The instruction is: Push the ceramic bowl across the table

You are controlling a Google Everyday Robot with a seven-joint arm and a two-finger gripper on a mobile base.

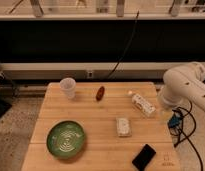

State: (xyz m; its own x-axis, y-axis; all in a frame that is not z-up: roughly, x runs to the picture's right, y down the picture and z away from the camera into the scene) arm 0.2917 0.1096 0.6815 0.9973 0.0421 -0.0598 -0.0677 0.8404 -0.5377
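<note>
**Ceramic bowl before the push**

The ceramic bowl (pixel 66 139) sits at the table's (pixel 86 112) 7 o'clock corner. An off-centre push could send it over the near edge, and the reach could knock the white packet (pixel 123 126). The bowl lies well apart, at 9 o'clock of the gripper (pixel 166 114), which is by the right edge; whether it is released or clenched cannot be told.

White robot arm (pixel 188 85) is cut off by the right edge; the gripper (pixel 166 116) sits below it at the right edge of the light wooden plank table (pixel 96 112), its top covered by the arm. The table's near edge is cut off at the bottom, and the printed corner mark (pixel 167 161) is too small to read. The small dark reddish-brown oblong object (pixel 100 93) and the pale rectangular packet (pixel 124 126) are too blurred to identify, and the label on the lying clear plastic bottle (pixel 142 104) is unreadable.
</note>
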